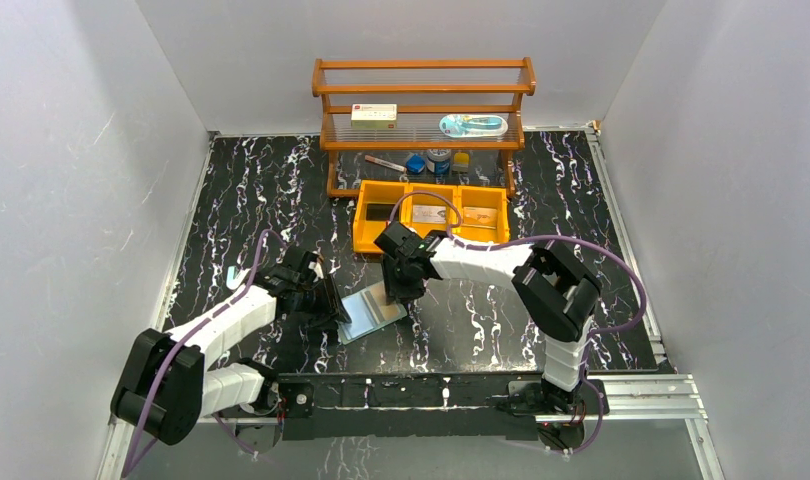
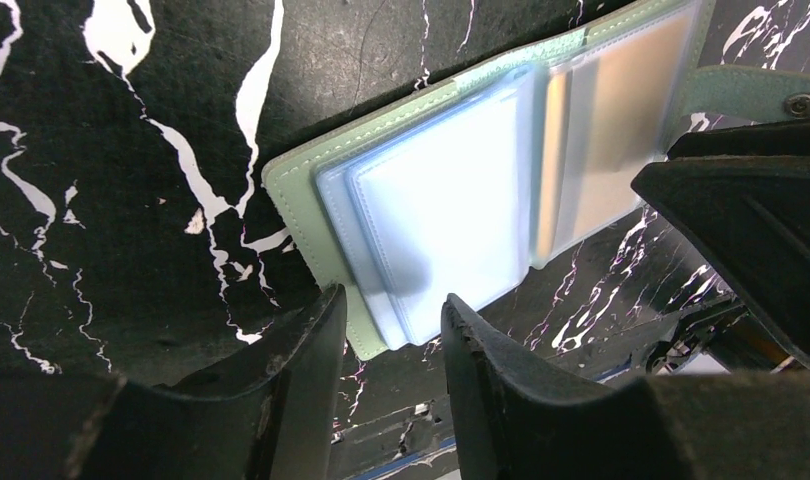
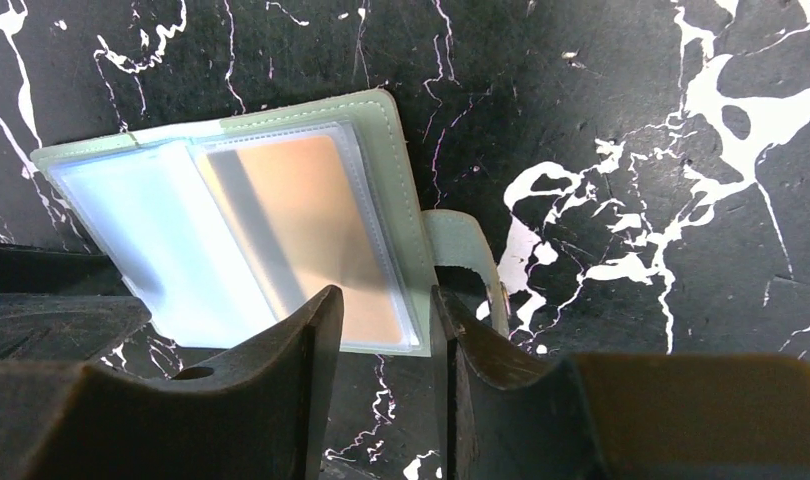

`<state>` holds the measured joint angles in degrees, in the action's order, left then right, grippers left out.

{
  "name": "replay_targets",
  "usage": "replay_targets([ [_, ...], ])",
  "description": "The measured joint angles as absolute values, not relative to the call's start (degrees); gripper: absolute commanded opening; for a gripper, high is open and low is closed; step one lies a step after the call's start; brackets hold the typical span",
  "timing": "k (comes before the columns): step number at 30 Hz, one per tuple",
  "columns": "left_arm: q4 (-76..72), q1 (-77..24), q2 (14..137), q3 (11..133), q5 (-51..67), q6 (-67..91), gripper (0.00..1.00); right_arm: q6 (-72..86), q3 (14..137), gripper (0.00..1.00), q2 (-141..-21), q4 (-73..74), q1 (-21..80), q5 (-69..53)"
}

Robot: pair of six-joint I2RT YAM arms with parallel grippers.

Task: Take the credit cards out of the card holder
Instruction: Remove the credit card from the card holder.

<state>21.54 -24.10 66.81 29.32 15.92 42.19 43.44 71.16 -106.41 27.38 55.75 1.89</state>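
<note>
The card holder [image 1: 373, 312] lies open on the black marbled table between my two grippers. Its pale blue-green pockets show in the left wrist view [image 2: 431, 200] and the right wrist view [image 3: 141, 230]. An orange-tan credit card [image 3: 301, 225] sits inside a clear pocket on the snap-tab side; it also shows in the left wrist view [image 2: 621, 110]. My left gripper [image 2: 393, 318] is open, its jaws straddling the holder's near corner. My right gripper [image 3: 383, 305] is open over the holder's edge at the orange-tan card. Neither holds anything.
An orange three-compartment bin [image 1: 359, 228] behind the holder holds a dark card [image 1: 381, 212], a greyish card [image 1: 431, 214] and a tan card [image 1: 484, 215]. A wooden shelf [image 1: 421, 90] at the back carries a white box [image 1: 374, 116] and small items.
</note>
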Motion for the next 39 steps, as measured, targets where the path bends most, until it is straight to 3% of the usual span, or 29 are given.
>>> replay_targets([
  [6, 21.58, -24.1, 66.63, 29.3, 15.59, 42.41, 0.37, 42.78, 71.2, 0.39, -106.41, 27.11, 55.57, 0.51],
  [19, 20.71, -24.1, 66.67, 28.71, 16.32, 42.44, 0.35, 42.89, 71.2, 0.39, -106.43, 24.56, 55.57, -4.69],
  [29, 20.51, -24.1, 66.63, 28.62, 16.05, 43.13, 0.4, 41.32, 73.25, 0.43, -106.61, 28.45, 55.57, 0.1],
  [39, 20.4, -24.1, 66.65, 28.64, 15.62, 43.55, 0.39, 40.23, 73.49, 0.39, -108.57, 28.21, 55.57, -1.39],
])
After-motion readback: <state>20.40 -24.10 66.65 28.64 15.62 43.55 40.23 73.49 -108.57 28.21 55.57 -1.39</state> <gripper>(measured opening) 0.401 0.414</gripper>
